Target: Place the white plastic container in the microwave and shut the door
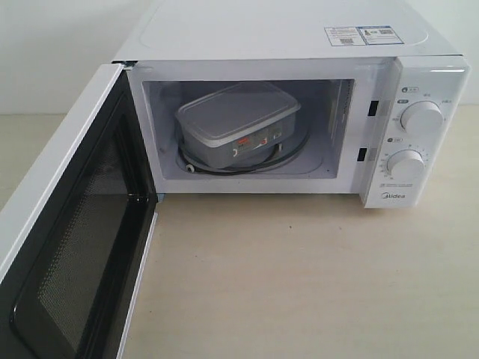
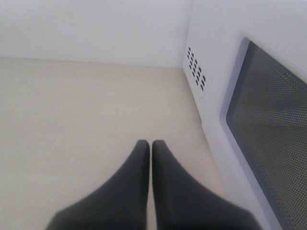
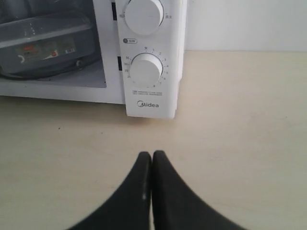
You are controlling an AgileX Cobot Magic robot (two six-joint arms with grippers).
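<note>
The white plastic container [image 1: 238,123] rests inside the microwave [image 1: 299,45] on the round turntable, and shows through the opening in the right wrist view [image 3: 45,43]. The door [image 1: 67,247] stands swung wide open to the left, its black mesh inner face toward the camera. In the left wrist view my left gripper [image 2: 151,143] is shut and empty, just beside the door's outer face with its dark window [image 2: 273,124]. My right gripper [image 3: 151,154] is shut and empty over the table, in front of the knob panel [image 3: 146,69]. Neither gripper appears in the exterior view.
The beige tabletop [image 1: 314,277] stretches in front of the microwave. Two round knobs [image 1: 420,117] sit on the right panel above the Midea logo [image 1: 394,197]. A white wall [image 2: 96,28] stands behind. Vent holes [image 2: 195,68] mark the microwave's side.
</note>
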